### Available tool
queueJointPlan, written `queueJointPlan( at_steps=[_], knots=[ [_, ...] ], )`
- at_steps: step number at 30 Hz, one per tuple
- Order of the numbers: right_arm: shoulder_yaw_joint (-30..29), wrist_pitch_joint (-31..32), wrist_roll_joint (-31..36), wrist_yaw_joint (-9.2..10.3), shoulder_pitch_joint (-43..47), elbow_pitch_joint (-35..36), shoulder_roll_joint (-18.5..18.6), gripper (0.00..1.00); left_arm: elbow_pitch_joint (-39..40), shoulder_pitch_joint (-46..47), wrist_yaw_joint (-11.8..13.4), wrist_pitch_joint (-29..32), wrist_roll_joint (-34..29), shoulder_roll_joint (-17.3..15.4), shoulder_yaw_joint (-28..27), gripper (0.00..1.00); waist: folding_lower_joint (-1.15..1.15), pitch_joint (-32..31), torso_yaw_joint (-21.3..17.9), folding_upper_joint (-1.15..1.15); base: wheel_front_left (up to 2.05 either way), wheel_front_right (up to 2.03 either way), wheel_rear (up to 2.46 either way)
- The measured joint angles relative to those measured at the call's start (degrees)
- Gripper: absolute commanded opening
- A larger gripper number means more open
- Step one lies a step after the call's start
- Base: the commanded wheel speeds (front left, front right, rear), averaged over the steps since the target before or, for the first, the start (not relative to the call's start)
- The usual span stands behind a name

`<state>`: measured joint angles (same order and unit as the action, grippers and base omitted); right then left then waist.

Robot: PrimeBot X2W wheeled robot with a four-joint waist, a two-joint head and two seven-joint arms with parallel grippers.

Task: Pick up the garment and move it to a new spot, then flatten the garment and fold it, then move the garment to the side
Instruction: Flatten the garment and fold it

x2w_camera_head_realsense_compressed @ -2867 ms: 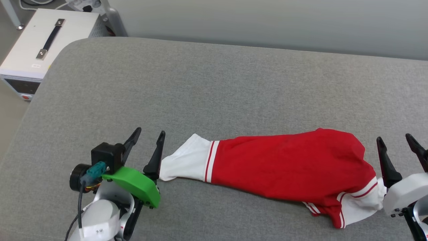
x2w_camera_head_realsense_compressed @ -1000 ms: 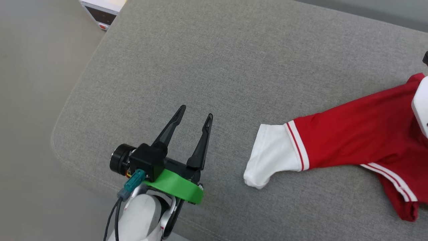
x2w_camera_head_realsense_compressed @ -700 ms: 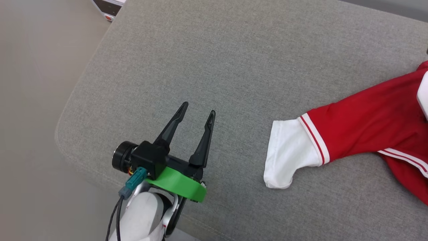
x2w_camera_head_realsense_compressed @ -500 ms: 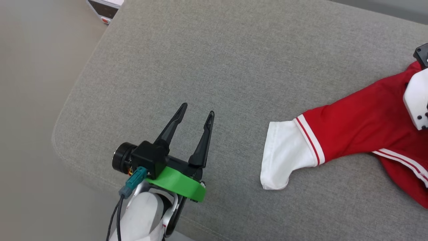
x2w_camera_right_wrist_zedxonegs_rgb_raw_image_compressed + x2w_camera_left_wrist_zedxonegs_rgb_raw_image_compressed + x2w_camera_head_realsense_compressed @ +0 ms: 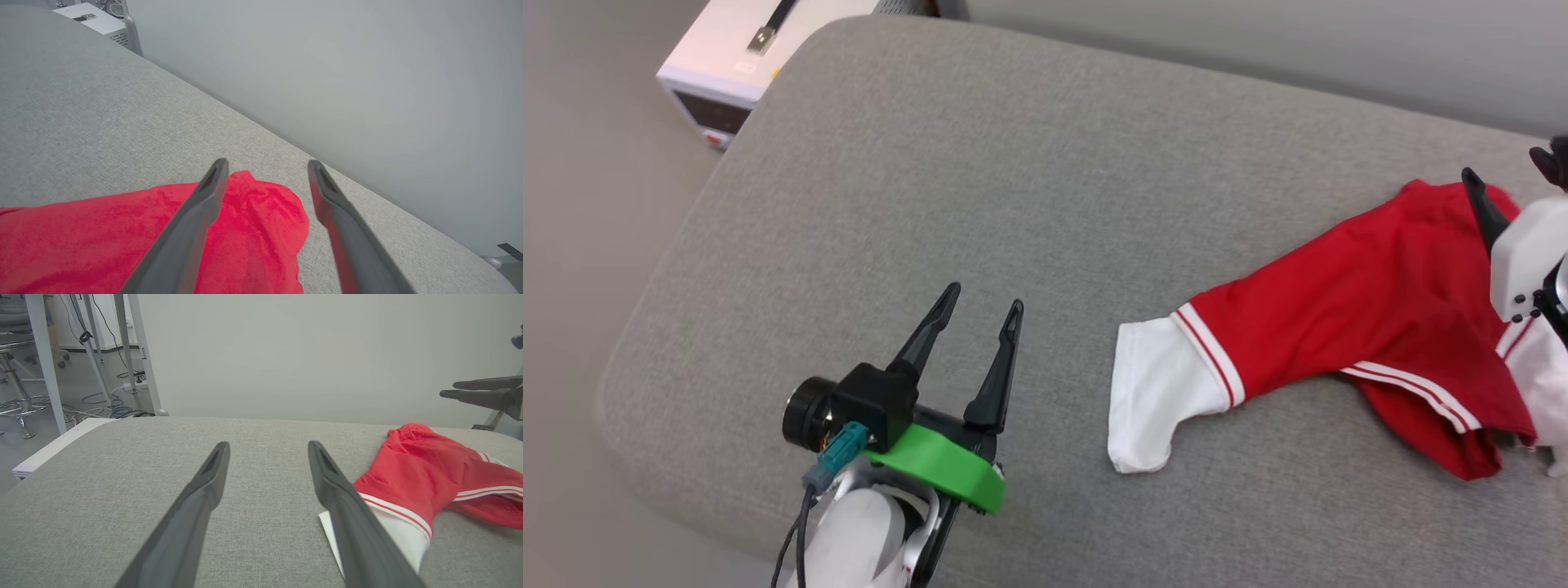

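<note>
The garment, red with a white striped sleeve, lies stretched and crumpled on the right of the grey padded surface. My left gripper stands open left of the white sleeve, a short gap apart, with nothing in it. The left wrist view has the left gripper open beside the garment, and the right gripper hovering at the far right. My right gripper is open over the garment's far end. In the right wrist view the right gripper hangs above the red fabric, holding nothing.
A white box with a black handle stands on the floor past the surface's far left corner. A pale wall runs close behind the surface. Table legs, a stool and cables show on the floor at the left.
My right gripper has moved across, still open, and now hangs above the garment, which rests on the surface. The head camera has shifted. The left gripper stays open.
</note>
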<state>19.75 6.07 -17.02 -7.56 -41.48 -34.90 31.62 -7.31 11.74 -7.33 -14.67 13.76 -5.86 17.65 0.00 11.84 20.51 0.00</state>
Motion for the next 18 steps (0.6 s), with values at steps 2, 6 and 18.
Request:
queueJointPlan(
  at_steps=[2,6,18],
  knots=[
    [-3.82,-3.54,-0.73,0.00,2.57,1.63,-1.11,1.00,-0.49,-0.85,0.00,0.00,0.47,-0.20,-0.13,1.00,0.00,-1.30,-1.21,0.00,0.00,0.00,0.00],
    [-9.60,-7.97,-1.15,0.00,8.57,6.67,-3.65,1.00,-0.93,-2.32,0.00,0.00,1.43,-0.79,-0.69,1.00,0.00,-3.31,-3.87,0.00,0.00,0.00,0.00],
    [-23.81,-13.56,3.46,0.02,31.61,29.55,-15.23,1.00,0.02,-5.75,0.00,0.00,3.31,-0.77,-3.92,1.00,-0.01,-7.49,-11.52,0.00,0.00,0.00,0.00]
  ],
)
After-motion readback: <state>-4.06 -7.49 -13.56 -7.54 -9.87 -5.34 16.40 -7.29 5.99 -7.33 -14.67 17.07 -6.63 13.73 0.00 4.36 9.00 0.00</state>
